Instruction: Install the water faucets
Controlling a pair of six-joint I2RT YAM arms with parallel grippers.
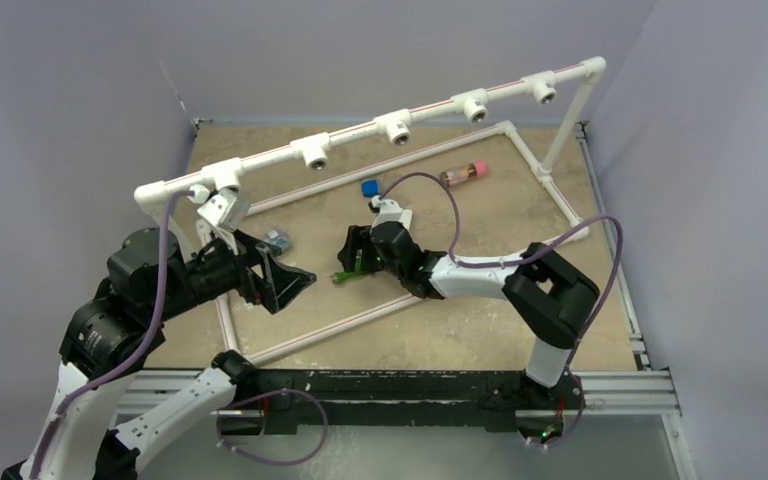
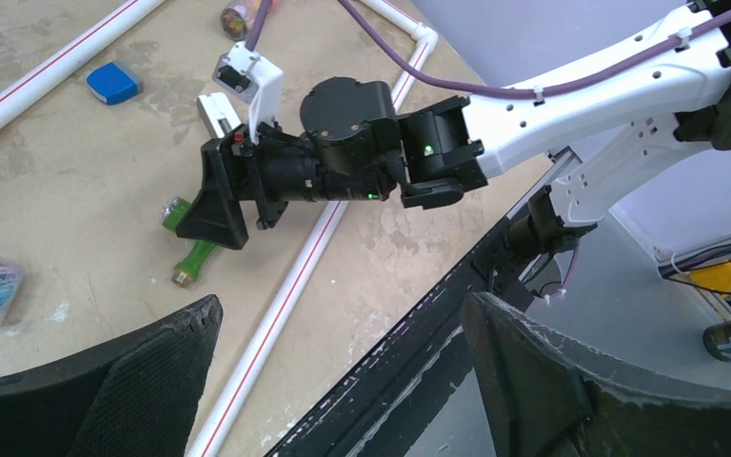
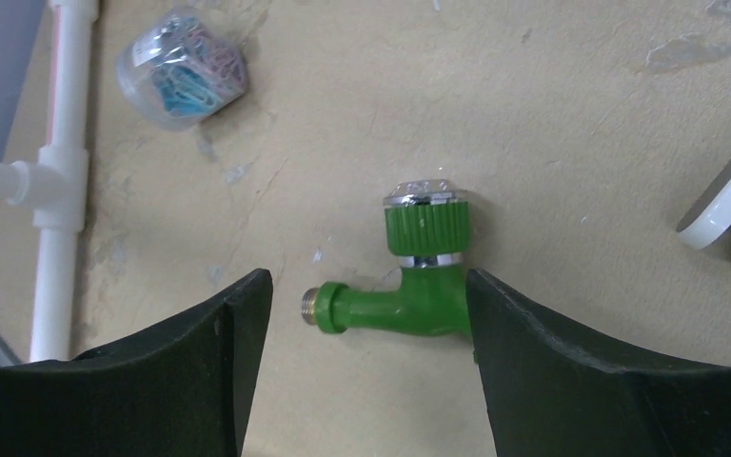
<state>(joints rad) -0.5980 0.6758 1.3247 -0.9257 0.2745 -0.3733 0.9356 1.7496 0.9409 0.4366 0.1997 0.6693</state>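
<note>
Where the tan, stained tabletop (image 1: pixel 520 220) meets pale lilac walls (image 1: pixel 50 110), a white pipe frame (image 1: pixel 400 125) stands. My right pincer (image 3: pixel 366 290) hangs with jaws apart, straddling the green faucet (image 3: pixel 409 309), which lies flat on the tabletop: body just beside one finger, threaded end apart from the other. My left pincer (image 2: pixel 343 314) gapes wide.

The green faucet (image 3: pixel 424 286) lies flat between the right hand's (image 3: pixel 366 295) 2 spread fingers. There is a gap at its threaded end, at 9 o'clock, while the finger at 3 o'clock sits just beside its body. Bare surface (image 3: pixel 552 114) lies open toward 12 and 1 o'clock. A box of paper clips (image 3: pixel 186 67) stands at 10 o'clock with a white floor pipe (image 3: pixel 57 190) beyond it, and a white block (image 3: pixel 723 205) sits at 2 o'clock. The left hand (image 1: pixel 295 285), fingers wide, hangs well apart.
</note>
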